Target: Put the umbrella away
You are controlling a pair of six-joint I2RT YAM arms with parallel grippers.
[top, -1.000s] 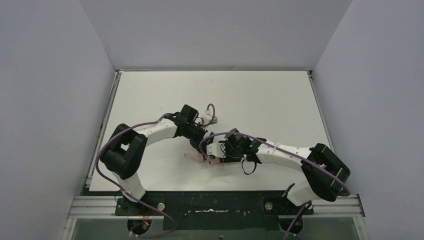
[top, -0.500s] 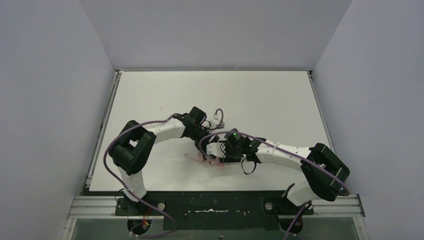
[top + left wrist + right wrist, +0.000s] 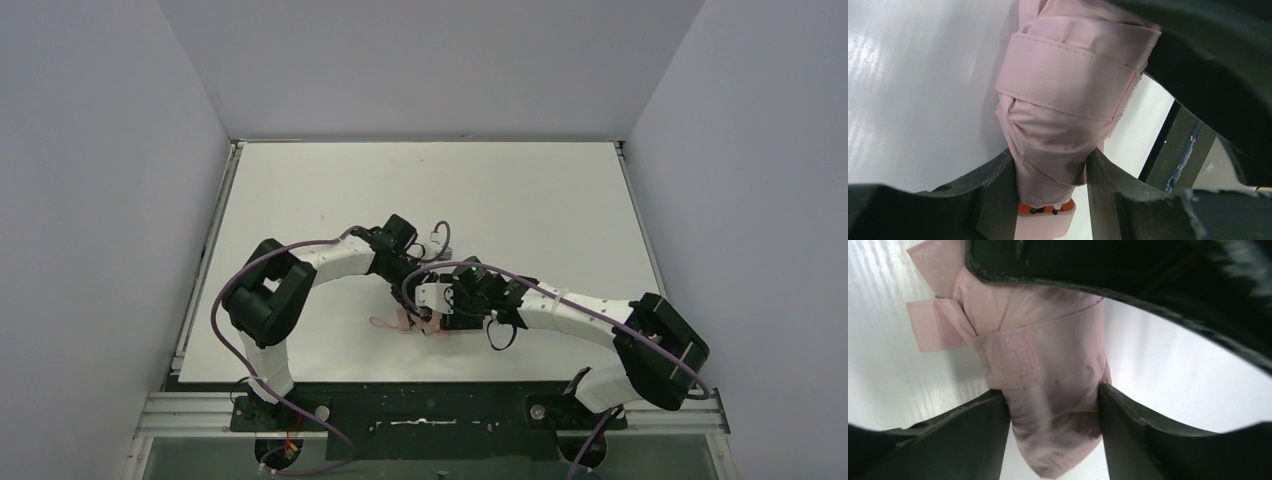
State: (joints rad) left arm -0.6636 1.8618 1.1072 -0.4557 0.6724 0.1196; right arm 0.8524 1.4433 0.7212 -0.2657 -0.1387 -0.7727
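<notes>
Umbrella [image 3: 1068, 100], one, pink, between left gripper [image 3: 1050, 152], right gripper [image 3: 1052, 390]

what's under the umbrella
White table shows around the umbrella, which seems to lie on it. Its underside is hidden; from above, the arms cover most of it.

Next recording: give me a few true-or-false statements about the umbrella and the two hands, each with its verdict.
1. The umbrella is folded up, with its strap not yet fastened round it. True.
2. The umbrella is blue. False: it is pale pink.
3. It sits between the fingers of both the left hand and the right hand. True.
4. It lies at the far edge of the table. False: it lies in the near half, towards the arms' bases.
</notes>
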